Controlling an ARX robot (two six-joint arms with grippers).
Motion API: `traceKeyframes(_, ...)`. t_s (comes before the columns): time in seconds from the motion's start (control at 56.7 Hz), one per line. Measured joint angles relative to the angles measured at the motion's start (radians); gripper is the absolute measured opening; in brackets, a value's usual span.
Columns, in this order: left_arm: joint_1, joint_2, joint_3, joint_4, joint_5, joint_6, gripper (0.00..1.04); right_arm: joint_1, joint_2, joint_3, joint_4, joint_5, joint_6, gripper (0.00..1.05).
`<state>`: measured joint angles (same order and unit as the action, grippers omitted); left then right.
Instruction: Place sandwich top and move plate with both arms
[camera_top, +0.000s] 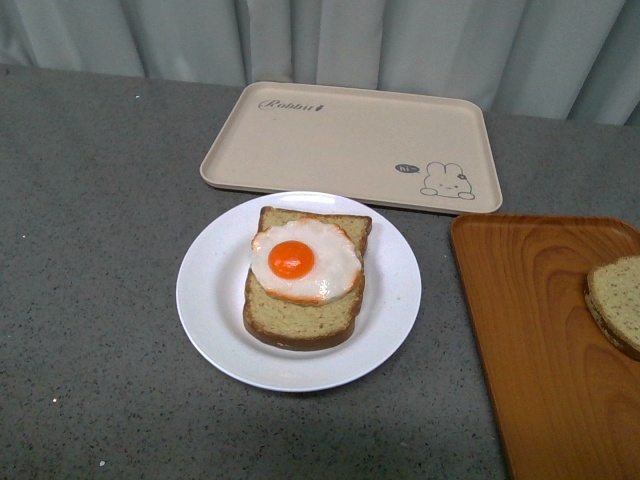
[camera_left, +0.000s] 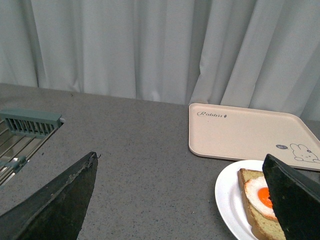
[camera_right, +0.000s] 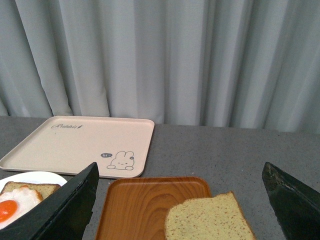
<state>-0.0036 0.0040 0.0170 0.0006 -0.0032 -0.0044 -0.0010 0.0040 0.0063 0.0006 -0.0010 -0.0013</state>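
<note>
The white plate (camera_top: 215, 310) sits mid-table and carries a thick bread slice with a fried egg (camera_top: 303, 262). The sandwich top (camera_top: 617, 300), a tan speckled slice, lies on the orange wood-grain tray (camera_top: 540, 340) at the right edge. Neither arm shows in the front view. My left gripper (camera_left: 182, 192) is open above bare table, with the plate (camera_left: 227, 195) by its right finger. My right gripper (camera_right: 180, 195) is open, with the sandwich top (camera_right: 207, 220) and the orange tray (camera_right: 142, 205) between its fingers and below them.
A beige tray with a rabbit drawing (camera_top: 350, 140) lies behind the plate. Grey-white curtains (camera_top: 420, 40) close off the back. A metal rack with a green grille (camera_left: 27, 127) sits at the far left in the left wrist view.
</note>
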Motion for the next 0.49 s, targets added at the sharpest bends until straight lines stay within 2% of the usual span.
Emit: traceKeyframes(0.494, 0.000, 0.000, 0.000, 0.000, 0.000, 0.000, 0.98, 0.000, 0.000, 0.000, 0.000, 0.000, 0.000, 0.96)
